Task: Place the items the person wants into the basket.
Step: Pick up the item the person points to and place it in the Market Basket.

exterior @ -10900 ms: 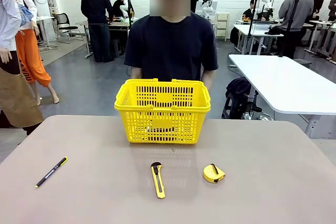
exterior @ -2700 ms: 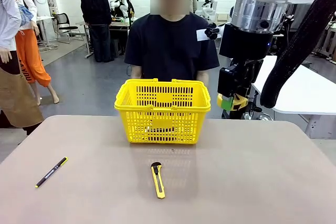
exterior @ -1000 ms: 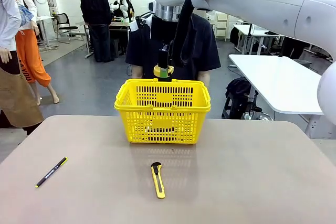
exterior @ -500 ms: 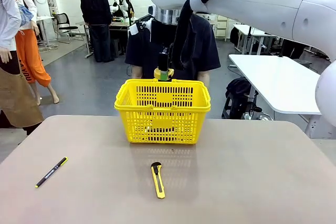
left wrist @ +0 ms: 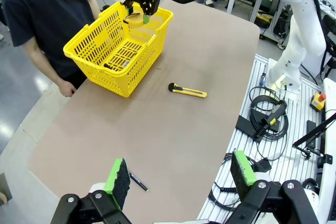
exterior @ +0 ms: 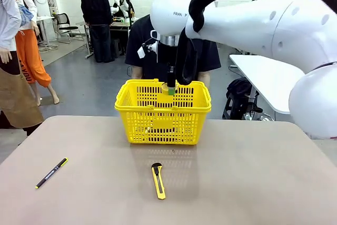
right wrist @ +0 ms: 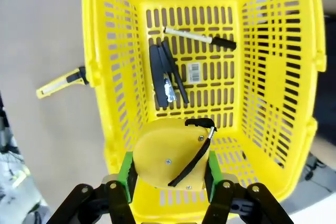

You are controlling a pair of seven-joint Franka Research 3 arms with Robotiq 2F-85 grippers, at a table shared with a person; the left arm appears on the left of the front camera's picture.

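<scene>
My right gripper (exterior: 170, 89) is shut on the small rounded yellow tape measure (right wrist: 170, 156) and holds it low in the mouth of the yellow basket (exterior: 163, 111), nearer the near rim. In the right wrist view the green pads (right wrist: 125, 174) clamp the tape measure's sides. Below it, on the basket (right wrist: 94, 51) floor, lie a black stapler (right wrist: 167, 74) and a white marker with a black cap (right wrist: 199, 37). My left gripper (left wrist: 181, 174) hangs open and empty high over the table's near left corner. The person (exterior: 142, 40) in a dark T-shirt stands right behind the basket.
A yellow utility knife (exterior: 158, 181) lies on the table in front of the basket. A slim black pen (exterior: 51, 173) lies near the left front. The big white right arm (exterior: 263, 30) spans the upper right of the front view.
My right gripper has come down with the tape measure, from just above the basket's rim to inside its mouth. The left arm, knife and pen have not moved.
</scene>
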